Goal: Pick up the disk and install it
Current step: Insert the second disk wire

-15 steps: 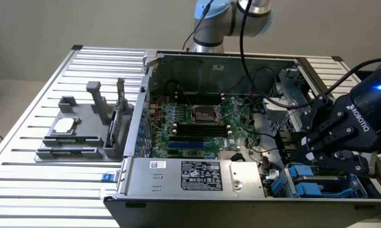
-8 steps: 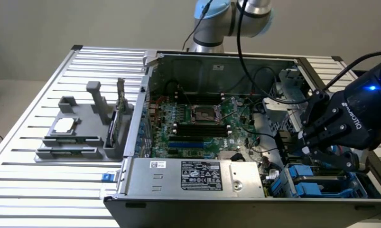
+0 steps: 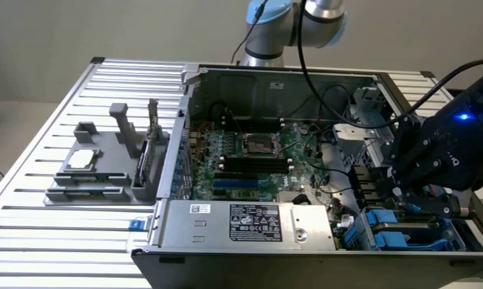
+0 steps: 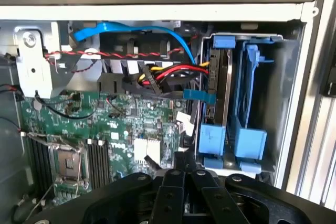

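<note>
Slatted metal surface [image 3: 32, 241], pale wall behind; landmark: one open computer case [image 3: 305, 253] lying on its side.

- Hand [image 4: 184, 174]: one, black, fingers pressed together and holding nothing; it hangs above the case's drive corner, near the bay.
- Drive bay [image 4: 247, 98]: one, at the case's front corner beside the motherboard [image 3: 249, 156]. Two blue carriers stand in it. The one nearer the motherboard appears to hold the disk [image 4: 223, 87], seen edge-on as a dark slab with a cable plugged at its end; the other looks empty. Whether the disk is fully seated cannot be told.
- Handling, judged: rigid, moderately heavy, sensitive to knocks; metal faces slippery, so grip the blue plastic frame by its long edges or tabs.
- Power supply [image 3: 249, 223]: one, along the case's front edge.
- Grey parts holder [image 3: 97, 174]: one, on the surface beside the case, carrying one small silver chip [image 3: 80, 158] and one upright card [image 3: 154, 126].
</note>
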Available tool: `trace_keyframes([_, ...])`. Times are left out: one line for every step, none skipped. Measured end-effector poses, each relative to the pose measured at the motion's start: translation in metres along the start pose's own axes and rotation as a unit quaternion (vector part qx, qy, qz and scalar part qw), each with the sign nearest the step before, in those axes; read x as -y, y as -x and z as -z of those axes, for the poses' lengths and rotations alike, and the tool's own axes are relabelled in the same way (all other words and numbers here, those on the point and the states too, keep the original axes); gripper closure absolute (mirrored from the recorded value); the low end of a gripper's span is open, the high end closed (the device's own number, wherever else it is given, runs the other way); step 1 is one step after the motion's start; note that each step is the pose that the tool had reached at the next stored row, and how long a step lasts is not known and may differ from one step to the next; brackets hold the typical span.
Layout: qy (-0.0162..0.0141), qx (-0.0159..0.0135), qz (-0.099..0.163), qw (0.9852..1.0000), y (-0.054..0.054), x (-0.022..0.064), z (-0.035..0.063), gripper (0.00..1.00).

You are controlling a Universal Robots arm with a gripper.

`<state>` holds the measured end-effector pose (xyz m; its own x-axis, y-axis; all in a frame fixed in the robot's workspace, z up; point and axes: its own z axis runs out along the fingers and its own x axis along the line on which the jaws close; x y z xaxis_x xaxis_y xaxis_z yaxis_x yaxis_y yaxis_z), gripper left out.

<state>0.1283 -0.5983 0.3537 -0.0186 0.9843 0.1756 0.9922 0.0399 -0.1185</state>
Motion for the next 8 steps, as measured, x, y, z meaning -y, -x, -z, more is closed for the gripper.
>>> trace_keyframes([0.0087,0.0005,0.002,1.0000,0.0000,0.0015,-0.0001,0.89])
trace_keyframes([0.0157,0.0014,0.003,0.9999,-0.0001,0.0029,-0.0001,0.89])
trace_keyframes([0.0192,0.0016,0.003,0.9998,-0.0001,0.0037,-0.0002,0.89])
trace_keyframes([0.0193,0.0016,0.003,0.9998,-0.0001,0.0036,-0.0002,0.89])
trace_keyframes([0.0194,0.0016,0.003,0.9998,-0.0001,0.0037,-0.0002,0.89])
trace_keyframes([0.0194,0.0017,0.003,0.9998,-0.0001,0.0037,-0.0002,0.89])
trace_keyframes([0.0194,0.0017,0.003,0.9998,-0.0001,0.0037,-0.0002,0.89])
trace_keyframes([0.0194,0.0016,0.003,0.9998,-0.0001,0.0037,-0.0002,0.89])
